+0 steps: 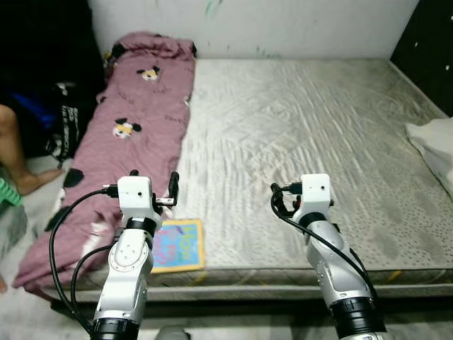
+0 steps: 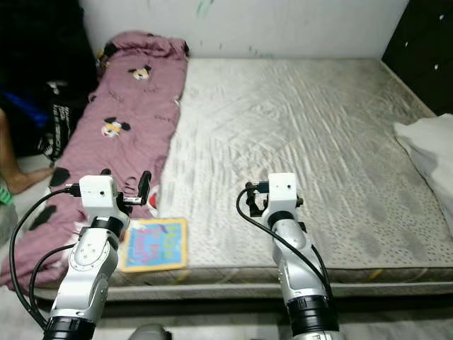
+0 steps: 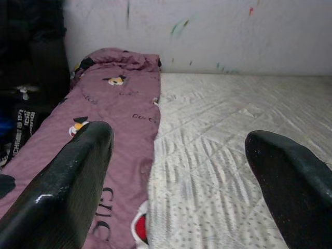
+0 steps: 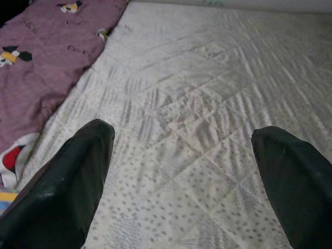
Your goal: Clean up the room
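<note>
A wide bed with a bare grey quilted mattress (image 1: 304, 127) lies before me. A purple blanket with cartoon mouse prints (image 1: 134, 120) runs along its left side. A colourful children's book (image 1: 178, 245) lies flat at the mattress's front edge, beside the blanket. My left gripper (image 3: 176, 192) is open and hovers above the blanket's edge, just behind the book, holding nothing. My right gripper (image 4: 179, 187) is open above the bare mattress near the front middle, also holding nothing. A crumpled white cloth (image 1: 435, 145) sits at the bed's right edge.
A person's bare leg (image 1: 18, 163) shows on the floor at far left, next to a dark bag (image 1: 67, 127). A marked white wall (image 1: 283, 25) stands behind the bed. A dark cabinet (image 1: 432, 42) rises at back right.
</note>
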`<state>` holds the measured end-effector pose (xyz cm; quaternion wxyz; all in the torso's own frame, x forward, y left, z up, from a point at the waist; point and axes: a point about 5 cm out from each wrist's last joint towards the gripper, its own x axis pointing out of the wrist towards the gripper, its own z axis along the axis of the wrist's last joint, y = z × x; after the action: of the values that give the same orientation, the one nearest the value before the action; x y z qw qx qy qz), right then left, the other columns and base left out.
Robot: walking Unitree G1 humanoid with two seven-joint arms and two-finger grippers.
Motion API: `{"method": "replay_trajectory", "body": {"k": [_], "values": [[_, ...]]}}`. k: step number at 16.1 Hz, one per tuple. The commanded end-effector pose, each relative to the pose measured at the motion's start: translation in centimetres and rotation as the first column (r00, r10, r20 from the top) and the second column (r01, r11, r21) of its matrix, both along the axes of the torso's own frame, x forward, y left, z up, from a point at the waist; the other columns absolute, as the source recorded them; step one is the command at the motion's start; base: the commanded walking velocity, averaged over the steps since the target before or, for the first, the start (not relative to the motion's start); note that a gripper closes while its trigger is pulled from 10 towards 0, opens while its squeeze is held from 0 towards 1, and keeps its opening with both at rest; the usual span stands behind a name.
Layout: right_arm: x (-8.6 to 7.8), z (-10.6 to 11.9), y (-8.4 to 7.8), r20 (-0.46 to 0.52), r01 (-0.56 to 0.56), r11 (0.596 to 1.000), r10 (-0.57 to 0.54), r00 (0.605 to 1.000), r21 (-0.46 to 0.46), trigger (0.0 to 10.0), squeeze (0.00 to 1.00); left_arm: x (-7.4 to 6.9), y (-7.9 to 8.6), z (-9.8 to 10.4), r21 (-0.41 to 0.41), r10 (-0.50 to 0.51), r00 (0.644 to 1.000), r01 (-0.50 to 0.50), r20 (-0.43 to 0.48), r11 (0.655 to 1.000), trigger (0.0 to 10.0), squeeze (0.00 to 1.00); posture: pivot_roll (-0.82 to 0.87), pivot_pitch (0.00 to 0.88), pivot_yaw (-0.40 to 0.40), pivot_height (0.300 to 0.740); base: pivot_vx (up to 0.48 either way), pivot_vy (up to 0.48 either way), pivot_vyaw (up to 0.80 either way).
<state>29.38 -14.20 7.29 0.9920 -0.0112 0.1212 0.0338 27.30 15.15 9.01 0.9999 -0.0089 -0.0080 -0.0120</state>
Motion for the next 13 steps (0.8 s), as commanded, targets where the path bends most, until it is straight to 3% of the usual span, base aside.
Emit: {"method": "replay_trajectory", "body": {"k": [1, 9, 13], "values": [[-0.02, -0.15, 0.54, -0.012, -0.016, 1.000, 0.016, 1.000, 0.008, 10.0, 0.00, 0.04, 0.56, -0.01, 0.005, 0.012, 1.000, -0.012, -0.009, 1.000, 10.0, 0.00, 0.02, 0.000, -0.003, 0.740, 0.000, 0.480, 0.00], [0.13, 0.04, 0.17, 0.003, -0.008, 1.000, 0.008, 1.000, 0.000, 10.0, 0.00, 0.03, 0.62, 0.19, 0.014, 0.020, 1.000, -0.020, 0.012, 1.000, 10.0, 0.00, 0.02, 0.000, -0.008, 0.740, 0.000, 0.480, 0.00], [0.10, -0.16, 0.19, -0.007, -0.009, 1.000, 0.009, 1.000, 0.002, 10.0, 0.00, -0.07, 1.17, 0.39, 0.031, 0.068, 0.997, -0.069, 0.030, 0.997, 10.0, 0.00, 0.02, 0.000, -0.007, 0.740, 0.000, 0.000, 0.00]]}}
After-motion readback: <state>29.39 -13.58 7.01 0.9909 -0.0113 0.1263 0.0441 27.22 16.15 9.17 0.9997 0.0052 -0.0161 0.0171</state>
